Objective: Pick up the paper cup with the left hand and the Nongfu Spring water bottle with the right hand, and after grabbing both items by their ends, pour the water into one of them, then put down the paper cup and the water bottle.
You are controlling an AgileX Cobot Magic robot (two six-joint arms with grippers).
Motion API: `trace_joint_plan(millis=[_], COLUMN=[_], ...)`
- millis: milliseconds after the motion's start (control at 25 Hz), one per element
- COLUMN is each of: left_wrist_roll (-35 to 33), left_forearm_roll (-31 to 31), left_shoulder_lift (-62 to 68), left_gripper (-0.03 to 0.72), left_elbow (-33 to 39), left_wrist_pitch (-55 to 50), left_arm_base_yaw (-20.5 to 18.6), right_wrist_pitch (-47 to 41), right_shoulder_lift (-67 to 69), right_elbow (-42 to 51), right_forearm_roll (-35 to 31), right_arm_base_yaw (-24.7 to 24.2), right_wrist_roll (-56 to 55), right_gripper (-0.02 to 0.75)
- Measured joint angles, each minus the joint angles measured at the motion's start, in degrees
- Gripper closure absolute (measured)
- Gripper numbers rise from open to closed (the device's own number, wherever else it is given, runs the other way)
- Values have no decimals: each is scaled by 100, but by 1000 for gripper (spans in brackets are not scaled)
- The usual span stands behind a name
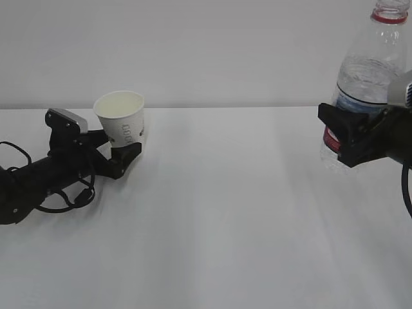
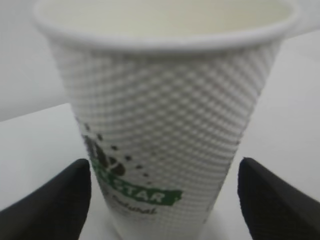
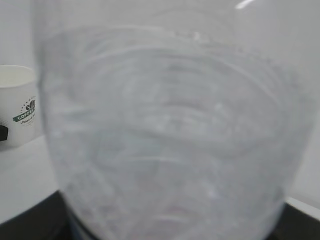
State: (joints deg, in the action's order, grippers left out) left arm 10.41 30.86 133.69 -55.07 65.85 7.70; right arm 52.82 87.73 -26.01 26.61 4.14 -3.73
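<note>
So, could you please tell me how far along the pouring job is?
Done: the right claw grips the water bottle, lifted off the table. In hand: the left claw brackets the paper cup, jaws open. Left: gripping it, pouring, setting both down.

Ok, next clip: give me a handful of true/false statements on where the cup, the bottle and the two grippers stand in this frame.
1. The paper cup stands upright, mouth up. True.
2. The left gripper is clamped on the cup. False: its fingers sit on either side of the cup's base with gaps showing.
3. The Nongfu Spring water bottle lies flat on the table. False: it is upright in the right gripper.
4. The bottle has no cap. True.
5. The cup is being tipped over the bottle. False: they are far apart, at opposite sides of the table.
</note>
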Motion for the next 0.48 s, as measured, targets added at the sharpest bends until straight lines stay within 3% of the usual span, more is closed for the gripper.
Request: trace_joint_plan(millis=[480], left_wrist_roll=[12], left_forearm_roll=[-196], left_shoulder_lift=[112], left_gripper=[-3], left_elbow=[-614], left_wrist_pitch=[-232], left_arm_base_yaw=[225], right_wrist_pitch=[0], right_shoulder_lift=[0], right_elbow=[0], right_forearm_roll=[0], right_arm_base_yaw=[0], right_wrist_roll=[-9], right_gripper=[278])
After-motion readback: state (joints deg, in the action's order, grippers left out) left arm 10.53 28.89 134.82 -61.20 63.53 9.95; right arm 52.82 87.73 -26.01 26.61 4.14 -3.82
